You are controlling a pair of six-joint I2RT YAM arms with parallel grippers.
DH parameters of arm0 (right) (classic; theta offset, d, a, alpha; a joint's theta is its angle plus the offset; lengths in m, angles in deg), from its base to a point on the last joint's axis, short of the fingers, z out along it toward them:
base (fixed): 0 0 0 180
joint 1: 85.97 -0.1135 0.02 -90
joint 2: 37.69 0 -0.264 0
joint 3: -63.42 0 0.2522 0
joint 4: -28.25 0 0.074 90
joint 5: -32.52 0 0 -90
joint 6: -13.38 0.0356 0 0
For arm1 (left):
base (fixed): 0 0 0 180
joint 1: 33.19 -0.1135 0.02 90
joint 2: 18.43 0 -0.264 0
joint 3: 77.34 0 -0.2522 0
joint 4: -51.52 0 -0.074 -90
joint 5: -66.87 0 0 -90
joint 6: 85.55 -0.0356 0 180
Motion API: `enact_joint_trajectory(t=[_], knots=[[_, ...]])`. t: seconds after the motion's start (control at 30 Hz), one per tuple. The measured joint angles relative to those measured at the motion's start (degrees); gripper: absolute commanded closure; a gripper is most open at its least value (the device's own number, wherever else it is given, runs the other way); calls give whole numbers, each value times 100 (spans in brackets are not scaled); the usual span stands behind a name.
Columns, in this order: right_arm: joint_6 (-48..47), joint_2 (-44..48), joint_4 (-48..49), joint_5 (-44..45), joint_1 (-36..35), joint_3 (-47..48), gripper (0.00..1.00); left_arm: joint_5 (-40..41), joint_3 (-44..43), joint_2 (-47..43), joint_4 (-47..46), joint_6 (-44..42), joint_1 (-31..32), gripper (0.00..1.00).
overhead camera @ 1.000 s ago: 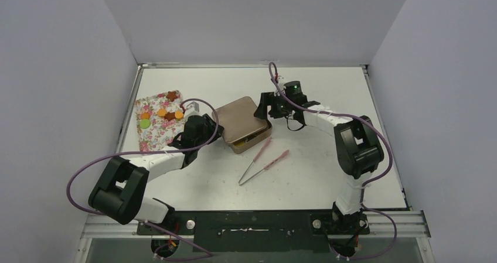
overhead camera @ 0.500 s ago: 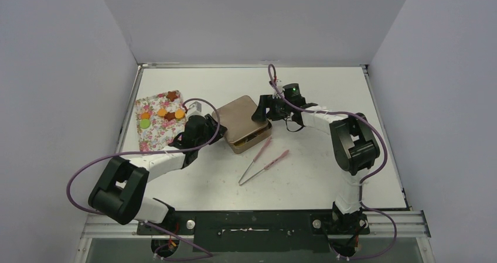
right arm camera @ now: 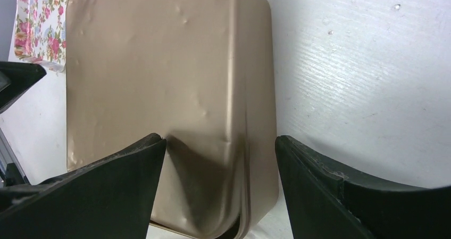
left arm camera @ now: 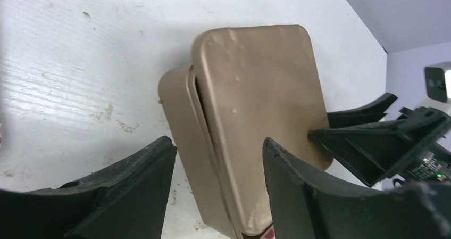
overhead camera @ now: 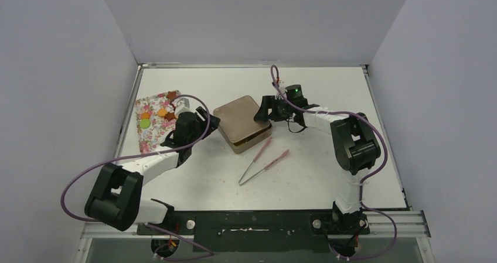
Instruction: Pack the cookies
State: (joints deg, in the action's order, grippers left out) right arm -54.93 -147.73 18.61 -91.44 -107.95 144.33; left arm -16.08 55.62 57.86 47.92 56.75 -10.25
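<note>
The cookies, orange, dark brown and one green, lie on a floral cloth at the far left. A gold tin sits mid-table with its lid on slightly askew. My left gripper is open and empty at the tin's left edge; in the left wrist view the gripper straddles the tin's rim. My right gripper is open at the tin's right corner; in the right wrist view the gripper spans the lid and the tin's side.
Pink tongs lie on the table in front of the tin. The floral cloth's corner shows in the right wrist view. Grey walls enclose the table on three sides.
My left gripper has opened wider at the tin's left edge, and its arm now covers part of the cloth. The lid sits more squarely over the tin. My right gripper stayed at the tin's right corner.
</note>
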Motion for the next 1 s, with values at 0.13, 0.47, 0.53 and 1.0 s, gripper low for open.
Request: enact_joint_trajectory(t=[0.13, 0.47, 0.53, 1.0], knots=[[-2, 0, 13, 4, 22, -17, 23, -37, -85, 356, -42, 20, -107, 49], [-13, 0, 15, 2, 20, -39, 23, -422, -120, 741, -306, 157, -42, 54], [-33, 2, 15, 2, 17, -39, 23, -455, -120, 743, -341, 164, 4, 53], [-590, 201, -153, -26, -201, -44, 23, -566, -323, 1172, -509, 225, 96, 51]])
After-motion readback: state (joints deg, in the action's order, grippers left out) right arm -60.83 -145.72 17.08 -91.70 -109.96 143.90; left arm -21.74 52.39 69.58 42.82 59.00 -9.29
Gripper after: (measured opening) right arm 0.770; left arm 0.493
